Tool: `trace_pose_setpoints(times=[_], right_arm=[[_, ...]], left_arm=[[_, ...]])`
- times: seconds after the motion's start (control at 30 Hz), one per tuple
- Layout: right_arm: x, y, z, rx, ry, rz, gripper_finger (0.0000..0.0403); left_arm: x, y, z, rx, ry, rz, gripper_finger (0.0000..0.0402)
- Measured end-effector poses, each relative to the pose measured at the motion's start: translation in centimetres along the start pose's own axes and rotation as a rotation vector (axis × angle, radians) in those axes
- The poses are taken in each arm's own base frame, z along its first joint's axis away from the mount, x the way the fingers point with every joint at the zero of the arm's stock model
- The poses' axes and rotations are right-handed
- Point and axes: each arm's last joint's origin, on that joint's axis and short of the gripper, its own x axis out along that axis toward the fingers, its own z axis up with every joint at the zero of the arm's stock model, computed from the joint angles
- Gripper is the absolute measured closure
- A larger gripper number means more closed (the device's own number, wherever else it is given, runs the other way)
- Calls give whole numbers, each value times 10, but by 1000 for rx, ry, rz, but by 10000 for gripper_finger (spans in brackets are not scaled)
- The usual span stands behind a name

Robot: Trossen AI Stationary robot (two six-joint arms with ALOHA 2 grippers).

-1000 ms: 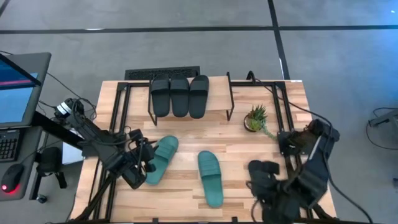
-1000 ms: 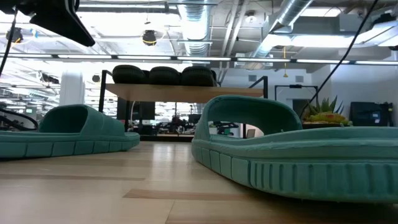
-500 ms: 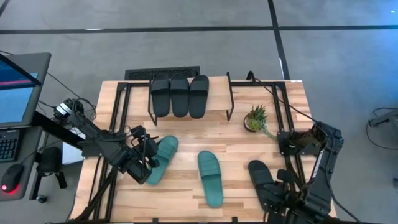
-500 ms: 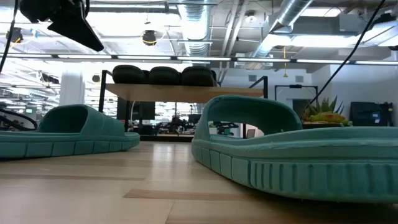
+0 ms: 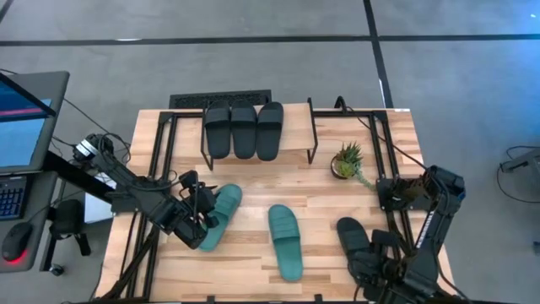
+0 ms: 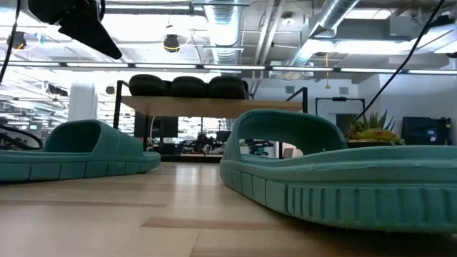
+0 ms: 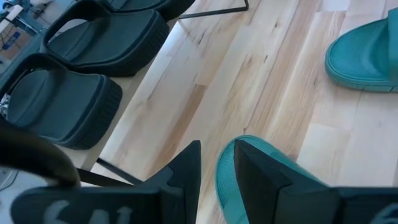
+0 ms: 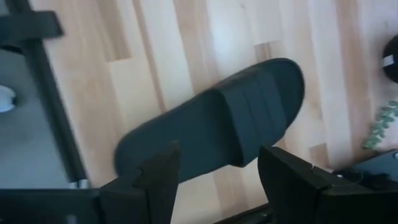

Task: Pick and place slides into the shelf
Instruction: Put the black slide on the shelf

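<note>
Three black slides (image 5: 244, 129) lie side by side on the shelf's top board (image 5: 295, 139) at the table's far middle. One teal slide (image 5: 221, 207) lies sole down at the left. My left gripper (image 5: 202, 221) hangs above its far end, fingers (image 7: 186, 171) a narrow gap apart and empty. A second teal slide (image 5: 285, 241) rests flat at the near middle. A black slide (image 8: 211, 124) lies flat at the near right. My right gripper (image 8: 221, 171) stands half open just above that slide's near end, apart from it.
A small potted plant (image 5: 348, 160) stands right of the shelf. Black frame rails run along the table's left side (image 5: 164, 169) and right side (image 5: 390, 177). A monitor (image 5: 21, 118) stands off the table's left edge. Bare wood lies between the two teal slides.
My right gripper has sunk and drawn toward the table's near edge. The black slide, partly hidden under it a second ago, now lies flat and full length on the table, clear of the fingers.
</note>
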Motion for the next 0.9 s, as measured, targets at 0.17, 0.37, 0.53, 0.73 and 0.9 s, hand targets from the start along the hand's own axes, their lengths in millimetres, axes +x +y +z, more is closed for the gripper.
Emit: trace_pose_setpoints(times=[0.17,0.37,0.53,0.73,0.9], right_arm=[[18,-1,-7,2,11,-48,201],[36,3,-11,14,9,-37,193],[50,0,-15,10,18,-74,193],[64,-3,-16,41,26,-102,195],[72,-8,-15,72,34,-133,196]], left_arm=[[0,0,0,-11,1,-1,315],[0,0,0,-14,10,-10,315],[0,-1,0,-21,9,-15,315],[0,-1,0,-22,8,-16,315],[0,-2,1,-28,9,-22,315]])
